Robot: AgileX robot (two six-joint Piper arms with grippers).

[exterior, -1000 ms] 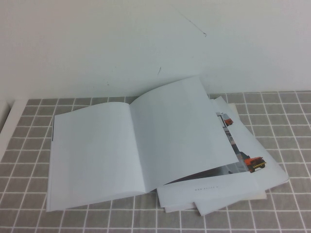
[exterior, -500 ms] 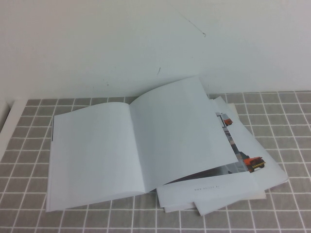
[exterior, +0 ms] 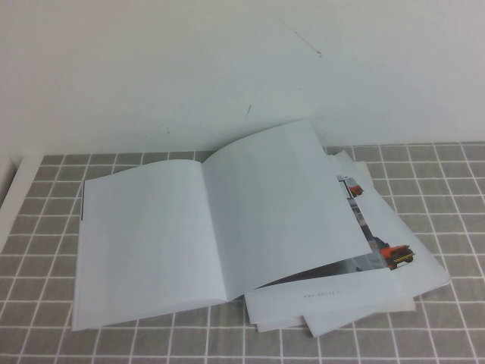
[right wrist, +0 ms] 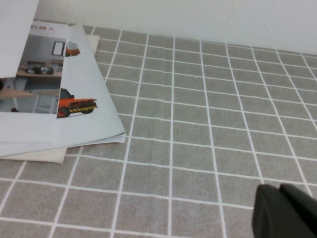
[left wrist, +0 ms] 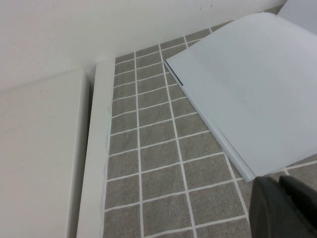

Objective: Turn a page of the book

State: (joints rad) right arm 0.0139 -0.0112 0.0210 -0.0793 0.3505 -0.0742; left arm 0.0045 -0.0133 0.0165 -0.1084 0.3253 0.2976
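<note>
The book point(exterior: 151, 243) lies open on the grey-tiled tabletop point(exterior: 455, 189), close to the white back wall point(exterior: 227, 61). Both visible leaves are blank white. The left leaf lies flat, while the page point(exterior: 280, 205) on the right arches up from the spine, its outer edge lifted off what lies below. Under that raised edge sit loose sheets point(exterior: 386, 258) printed with an orange vehicle picture, fanned out toward the robot's right and partly covered by the book.

The left gripper point(left wrist: 282, 208) appears only as dark fingers at the edge of its wrist view, above bare tiles just off the book's near left corner; they seem nearly together, holding nothing. The right gripper point(right wrist: 282, 213) shows the same way, above bare tiles well to the right of the loose sheets, fingers close together and holding nothing. Neither arm appears in the high view.
</note>
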